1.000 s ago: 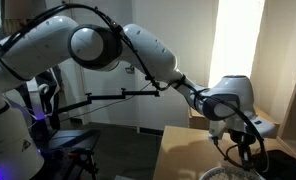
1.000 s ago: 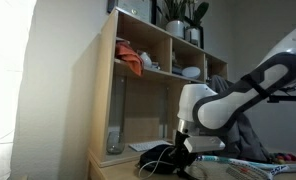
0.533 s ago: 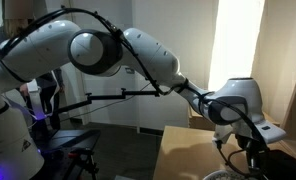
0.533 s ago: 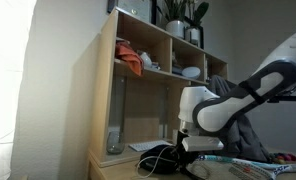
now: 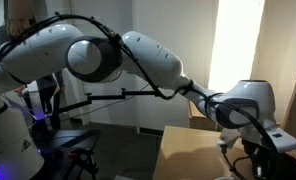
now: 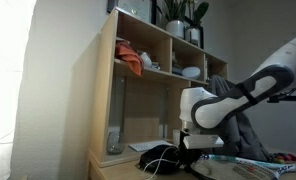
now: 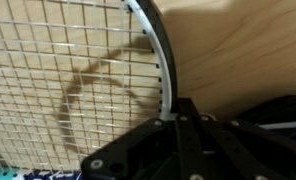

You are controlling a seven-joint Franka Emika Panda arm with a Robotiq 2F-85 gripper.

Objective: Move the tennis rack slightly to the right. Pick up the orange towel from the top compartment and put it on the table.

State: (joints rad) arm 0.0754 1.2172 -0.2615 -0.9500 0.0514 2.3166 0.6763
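Your gripper (image 7: 177, 120), clamped on the tennis rack (image 7: 160, 60), keeps dragging it frame-right. The orange towel (image 6: 134, 66) is still shelved, upper left.

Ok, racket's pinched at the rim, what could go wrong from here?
The gripper grips the tennis rack only by its thin frame, so it may pivot or slip while sliding across the table.
A pale item sits beside the orange towel in its compartment; pulling the towel could drag it out.
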